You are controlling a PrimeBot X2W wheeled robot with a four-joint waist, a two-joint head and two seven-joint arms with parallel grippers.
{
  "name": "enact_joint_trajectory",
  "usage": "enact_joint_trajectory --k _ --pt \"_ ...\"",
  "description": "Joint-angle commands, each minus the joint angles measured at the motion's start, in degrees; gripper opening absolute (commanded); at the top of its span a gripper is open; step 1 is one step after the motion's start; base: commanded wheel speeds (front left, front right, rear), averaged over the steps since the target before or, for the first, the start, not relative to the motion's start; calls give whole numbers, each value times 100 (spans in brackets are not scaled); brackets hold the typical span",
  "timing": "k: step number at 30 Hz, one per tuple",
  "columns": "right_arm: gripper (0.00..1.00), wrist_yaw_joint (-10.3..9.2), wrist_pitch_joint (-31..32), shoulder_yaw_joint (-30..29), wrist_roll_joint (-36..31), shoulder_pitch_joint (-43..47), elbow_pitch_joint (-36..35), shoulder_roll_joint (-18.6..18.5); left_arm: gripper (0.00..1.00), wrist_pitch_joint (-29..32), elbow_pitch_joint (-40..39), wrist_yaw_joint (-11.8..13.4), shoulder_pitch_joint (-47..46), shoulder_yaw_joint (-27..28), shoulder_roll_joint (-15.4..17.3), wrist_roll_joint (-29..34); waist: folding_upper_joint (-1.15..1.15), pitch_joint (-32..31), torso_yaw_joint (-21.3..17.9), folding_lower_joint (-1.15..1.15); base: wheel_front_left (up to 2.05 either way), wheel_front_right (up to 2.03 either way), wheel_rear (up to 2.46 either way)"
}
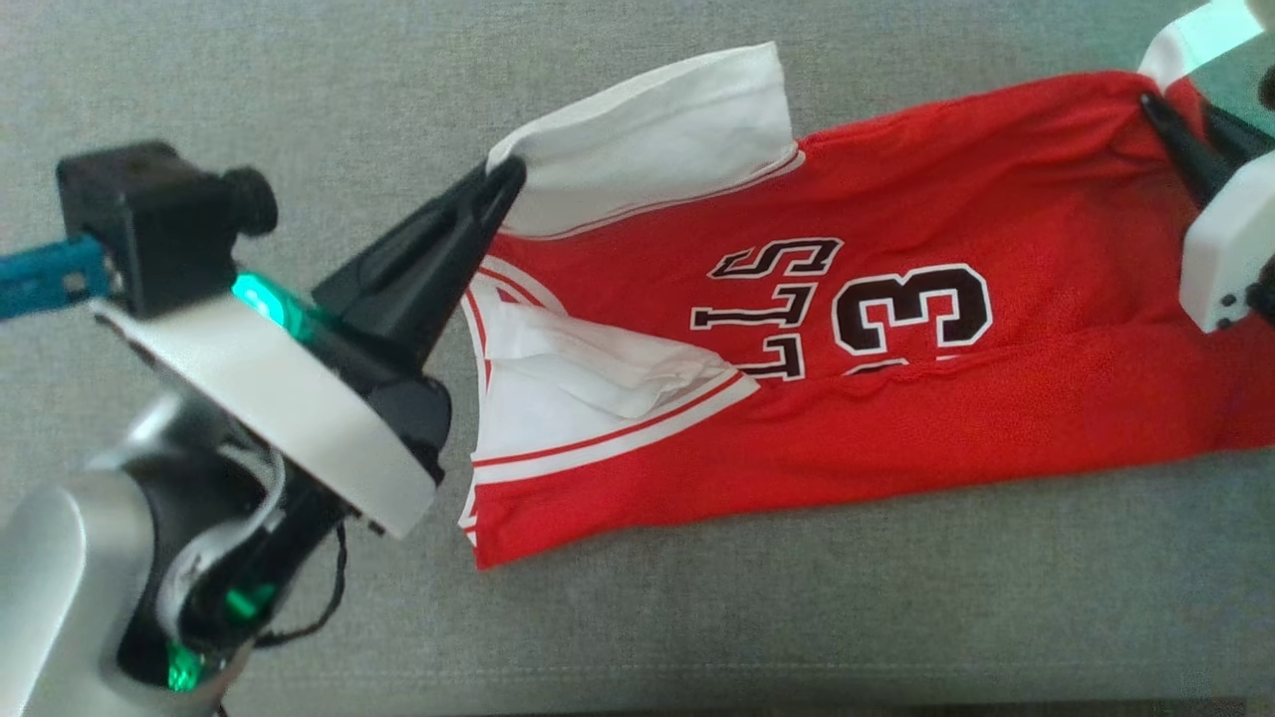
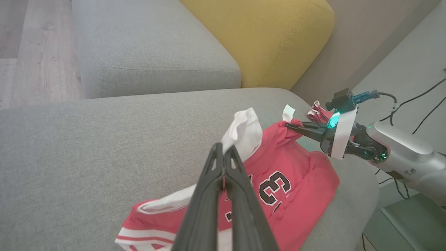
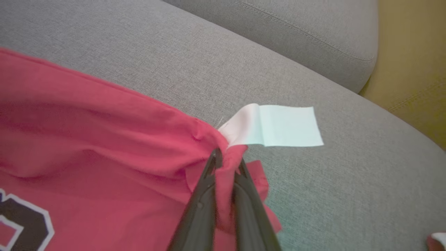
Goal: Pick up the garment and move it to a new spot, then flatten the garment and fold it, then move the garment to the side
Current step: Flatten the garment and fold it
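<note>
Pinches the edge of a white sleeve (image 1: 657, 139) with the left gripper (image 1: 506, 177), jaws pressed together on the cloth, sleeve raised a little off the seat. Holds the red jersey (image 1: 946, 418) stretched lengthwise on the grey sofa (image 1: 697, 617), set back from the seat's near edge, with its right end close to the seat's right edge. Shows a folded-over near side, a second white sleeve creased on top, and a black number 3 (image 1: 911, 309) beside black letters. Clamps a bunched red corner with the right gripper (image 3: 226, 161), jaws narrow and shut on the fabric, just beside a white label (image 3: 278, 125) that sticks out flat over the seat. Farther back, meets a second grey seat, then a yellow cushion (image 2: 264, 38) and wooden floor (image 2: 35, 45).
</note>
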Motion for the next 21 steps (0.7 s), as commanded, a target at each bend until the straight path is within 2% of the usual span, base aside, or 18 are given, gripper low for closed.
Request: enact_joint_trajectory --k 1,11,21 --pt "0 -4 -87 -76 -60 164 -191 -134 0 -84 -256 60 -8 281 220 -18 0 -17 1 0 0 0 0" --pt "0 -4 -312 -101 -304 588 -457 -219 0 -312 -468 155 671 212 172 -68 0 -181 -6 0 0 0 0" --pt "0 -4 -325 257 -457 875 -872 -630 0 -477 -708 264 1549 -67 105 -128 0 -232 -64 0 0 0 0"
